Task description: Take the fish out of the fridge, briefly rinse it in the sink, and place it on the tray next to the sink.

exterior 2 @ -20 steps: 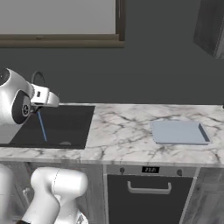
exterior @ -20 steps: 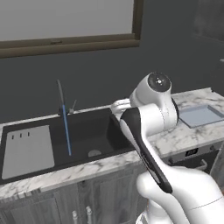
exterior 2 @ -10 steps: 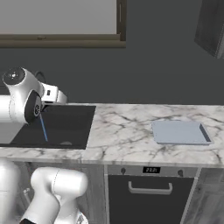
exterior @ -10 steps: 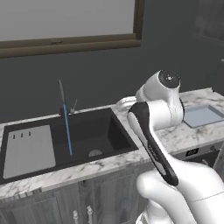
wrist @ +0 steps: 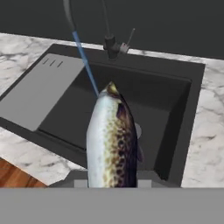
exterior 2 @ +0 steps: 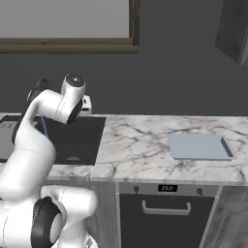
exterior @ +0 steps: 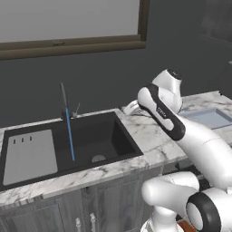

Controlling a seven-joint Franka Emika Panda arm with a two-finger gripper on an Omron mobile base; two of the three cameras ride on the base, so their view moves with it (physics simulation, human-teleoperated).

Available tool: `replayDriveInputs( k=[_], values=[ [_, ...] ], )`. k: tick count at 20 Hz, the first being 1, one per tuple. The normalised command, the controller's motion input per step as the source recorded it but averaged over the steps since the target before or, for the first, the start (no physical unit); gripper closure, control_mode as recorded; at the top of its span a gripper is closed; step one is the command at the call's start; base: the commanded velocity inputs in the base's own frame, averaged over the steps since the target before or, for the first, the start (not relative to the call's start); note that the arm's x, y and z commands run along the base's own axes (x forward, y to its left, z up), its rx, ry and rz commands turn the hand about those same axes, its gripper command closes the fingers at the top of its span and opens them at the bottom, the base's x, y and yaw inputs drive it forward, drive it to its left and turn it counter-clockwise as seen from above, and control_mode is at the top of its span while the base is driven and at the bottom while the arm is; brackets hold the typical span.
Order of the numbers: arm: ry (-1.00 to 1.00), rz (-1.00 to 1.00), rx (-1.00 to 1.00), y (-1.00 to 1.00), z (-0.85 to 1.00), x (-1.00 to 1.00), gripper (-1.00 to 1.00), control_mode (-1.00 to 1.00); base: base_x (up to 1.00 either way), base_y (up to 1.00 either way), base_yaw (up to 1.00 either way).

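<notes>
The fish point(wrist: 113, 140), silvery with a brown-speckled flank, is clamped in my gripper point(wrist: 111, 181) and points away from the hand toward the sink point(wrist: 175, 92). The black basin lies below and ahead of it, with a round drain point(exterior: 98, 158). A thin blue stream of water point(wrist: 86, 68) runs from the dark curved faucet point(exterior: 64, 97). In the left base view my gripper point(exterior: 129, 108) hangs over the sink's right rim. The pale grey-blue tray point(exterior 2: 199, 146) lies on the marble counter to the right, apart from the hand.
A flat grey panel with three short slots point(exterior: 29, 150) sits left of the basin. Marble counter point(exterior 2: 135, 145) stretches between sink and tray. A window frame point(exterior: 72, 45) runs along the dark wall behind. An oven front point(exterior 2: 164, 208) sits below the counter.
The arm has turned near the basin's right rim, carrying the fish. The base and the tray have stayed put.
</notes>
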Motion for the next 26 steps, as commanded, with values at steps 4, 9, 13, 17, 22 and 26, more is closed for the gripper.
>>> replayDriveInputs(
  k=[4, 9, 13, 17, 22, 26],
  values=[
    [0.31, 0.44, 0.07, 0.4, -0.2, 0.98, 1.0, -1.0, 0.0, 0.0, 0.0],
    [0.16, 0.28, 0.0, 0.48, -0.17, 0.38, 1.0, -1.0, 0.0, 0.0, 0.0],
    [0.02, 0.1, -0.07, 0.42, -0.49, 0.0, 1.0, -1.0, 0.0, 0.0, 0.0],
    [0.04, 0.13, -0.04, 0.42, -0.63, 0.0, 1.0, -1.0, 0.0, 0.0, 0.0],
    [0.01, 0.16, 0.0, 0.14, -0.4, 0.02, 1.0, -1.0, 0.0, 0.0, 0.0],
    [0.0, 0.2, 0.0, 0.33, -0.37, 0.16, 1.0, -1.0, 0.0, 0.0, 0.0]
  ],
)
